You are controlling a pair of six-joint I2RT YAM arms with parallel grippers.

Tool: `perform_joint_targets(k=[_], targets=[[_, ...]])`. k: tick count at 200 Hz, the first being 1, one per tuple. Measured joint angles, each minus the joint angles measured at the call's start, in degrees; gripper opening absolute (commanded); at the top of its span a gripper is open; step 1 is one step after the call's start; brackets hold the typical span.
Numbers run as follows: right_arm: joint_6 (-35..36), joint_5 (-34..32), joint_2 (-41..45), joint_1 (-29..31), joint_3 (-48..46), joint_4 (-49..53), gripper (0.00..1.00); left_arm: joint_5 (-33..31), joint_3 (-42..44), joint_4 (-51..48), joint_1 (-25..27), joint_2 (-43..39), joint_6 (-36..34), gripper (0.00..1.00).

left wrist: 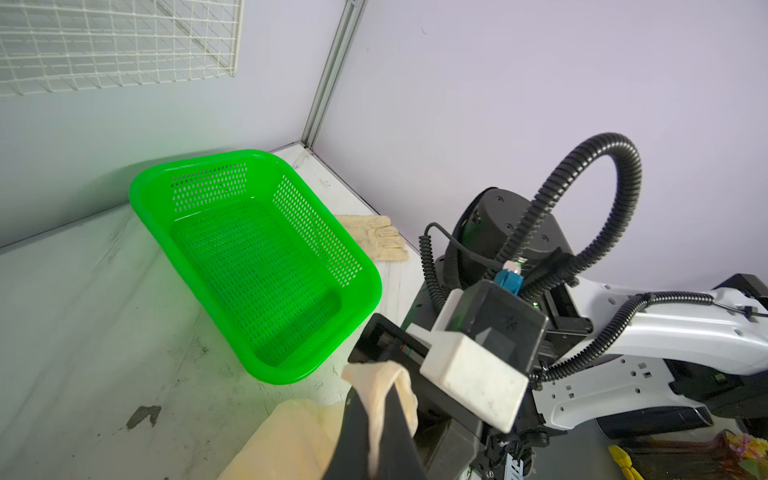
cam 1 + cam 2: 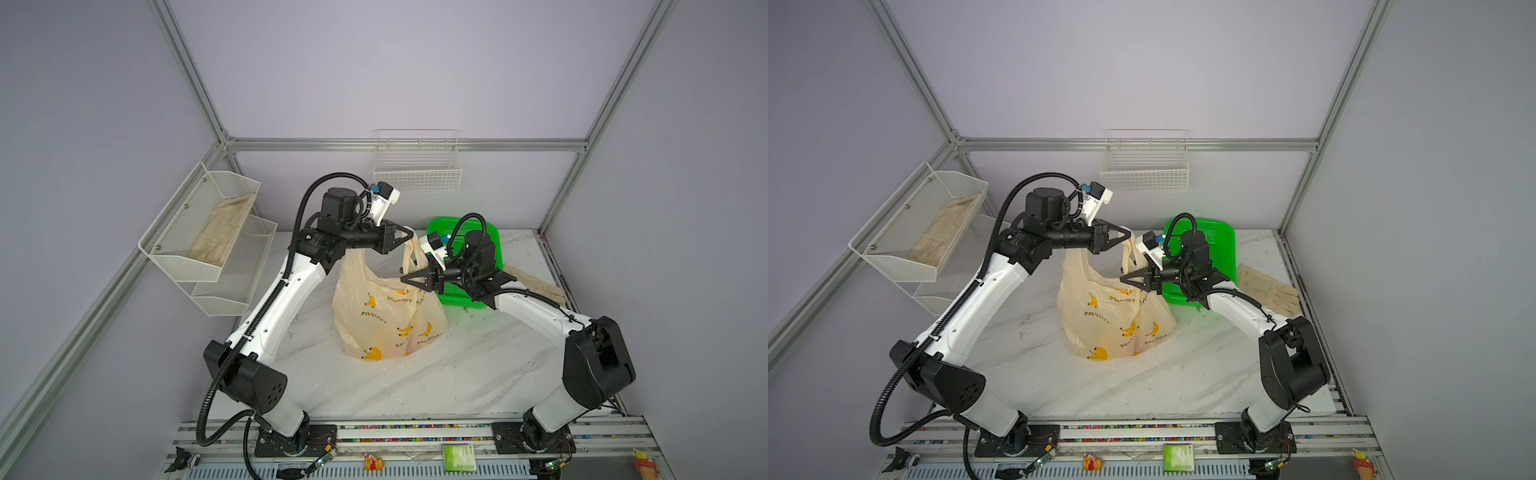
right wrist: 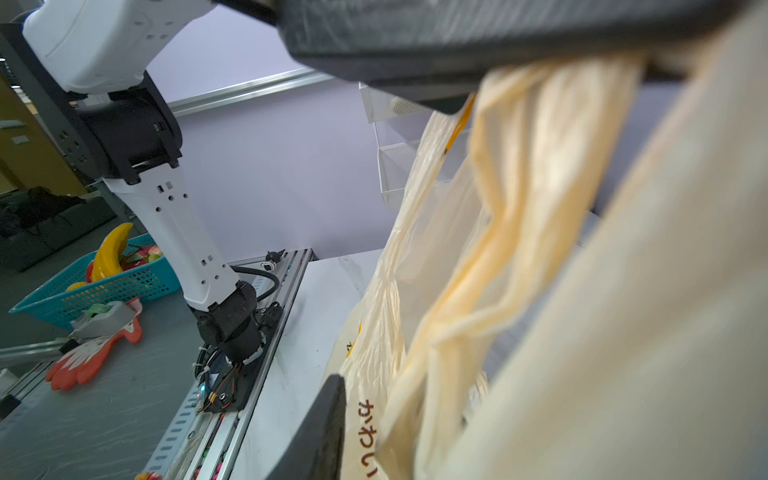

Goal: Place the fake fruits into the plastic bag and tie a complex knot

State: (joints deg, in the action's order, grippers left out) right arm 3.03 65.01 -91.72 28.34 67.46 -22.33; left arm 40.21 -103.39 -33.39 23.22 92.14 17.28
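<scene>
The plastic bag [image 2: 376, 320] stands upright on the table [image 2: 478, 374] at the centre of both top views, bulging at its base. No fake fruits show on the tabletop and the green basket [image 1: 249, 270] behind it holds nothing, so they are probably inside the bag already. The left gripper [image 2: 409, 233] is clamped on 1 handle loop [image 1: 384, 386], which the left wrist view shows pinched between its dark fingers [image 1: 355, 440] and lifted above the bag's mouth. The strap's long axis runs almost straight down the frame, from those fingertips to the bag's rim. The right gripper [image 2: 403, 280] sits lower and just to the right of it, pointing toward the left of the frame, crosswise to the strap, with its tips where the loop meets the rim. In the right wrist view only 1 finger [image 3: 328, 428] shows at the bottom edge and blurred plastic hides the other. Its tips look drawn in against the plastic, but whether they grip it cannot be told. No knot is made yet, and the right arm is the free one nearest the slack.
</scene>
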Motion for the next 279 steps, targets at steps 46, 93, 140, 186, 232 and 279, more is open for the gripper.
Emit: perform_joint_targets(k=[46, 93, 140, 186, 232, 279], targets=[[-2.8, -19.9, 4.5, 2.8, -3.3, -3.5, 0.37, -0.2, 0.0, 4.7, -0.3, 0.0, 7.6, 0.0], [-1.5, -45.4, 7.3, 10.6, -4.8, -4.7, 0.48, -1.6, 0.2, 7.5, -0.3, -1.2, 14.0, 0.0], [1.5, -66.2, 7.1, 17.2, -5.8, -8.2, 0.53, -2.6, 0.2, 8.1, -0.3, -1.9, 17.7, 0.0], [2.5, -80.0, 3.5, 20.3, -5.7, -11.7, 0.34, -2.7, 1.3, 8.6, -0.3, -1.9, 19.2, 0.0], [1.8, -89.6, 1.3, 21.9, -10.1, -16.3, 0.19, -3.5, 2.1, 7.8, -0.3, -1.9, 19.6, 0.0], [-0.3, -95.4, 3.7, 24.7, -19.6, -18.7, 0.12, -4.4, 2.1, 3.2, -0.7, -1.5, 18.9, 0.0]])
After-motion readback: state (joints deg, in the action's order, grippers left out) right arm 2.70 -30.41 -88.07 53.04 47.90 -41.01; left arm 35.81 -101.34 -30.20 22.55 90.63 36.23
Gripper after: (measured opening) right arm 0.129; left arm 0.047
